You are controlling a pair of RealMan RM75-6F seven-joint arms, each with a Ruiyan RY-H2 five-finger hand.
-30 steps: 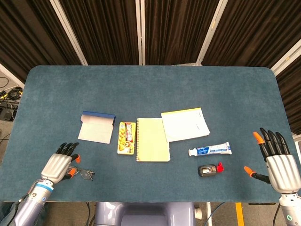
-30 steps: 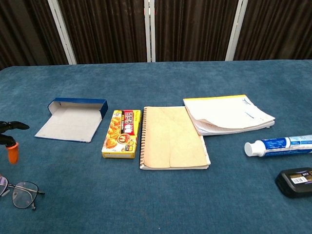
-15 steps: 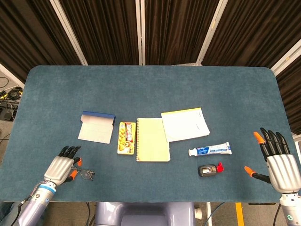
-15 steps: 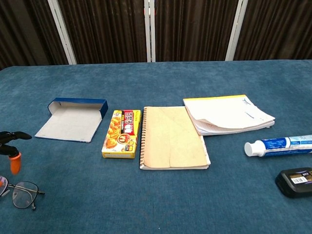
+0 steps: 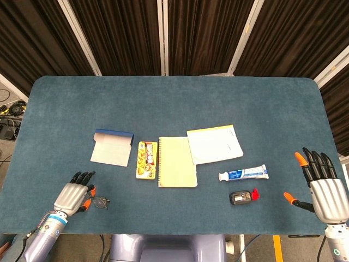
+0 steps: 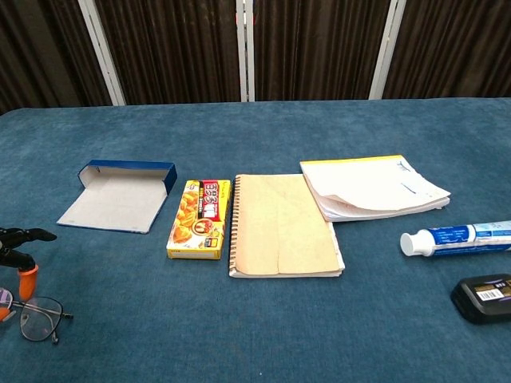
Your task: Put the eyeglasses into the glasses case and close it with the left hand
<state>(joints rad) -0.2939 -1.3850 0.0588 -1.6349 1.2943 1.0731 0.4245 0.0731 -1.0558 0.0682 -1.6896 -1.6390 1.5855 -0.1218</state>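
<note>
The wire-rimmed eyeglasses (image 5: pixel 100 202) (image 6: pixel 40 317) lie near the table's front left edge. My left hand (image 5: pixel 72 196) (image 6: pixel 26 275) is low over their left side with its fingers stretched forward and apart; the left lens is hidden under it, and no grip shows. The blue glasses case (image 5: pixel 113 147) (image 6: pixel 120 195) lies open and empty, further back and a little to the right of the glasses. My right hand (image 5: pixel 322 185) hovers at the table's front right edge with fingers spread and nothing in it; the chest view does not show it.
Right of the case lie a yellow snack box (image 5: pixel 146 159), a spiral notebook (image 5: pixel 177 161) and a white paper pad (image 5: pixel 214 144). A toothpaste tube (image 5: pixel 243 174) and a small black device (image 5: pixel 240 197) with a red part sit towards the right hand.
My left hand has drawn back towards the front edge and sunk lower over the glasses. The glasses, the case and the right hand have not moved.
</note>
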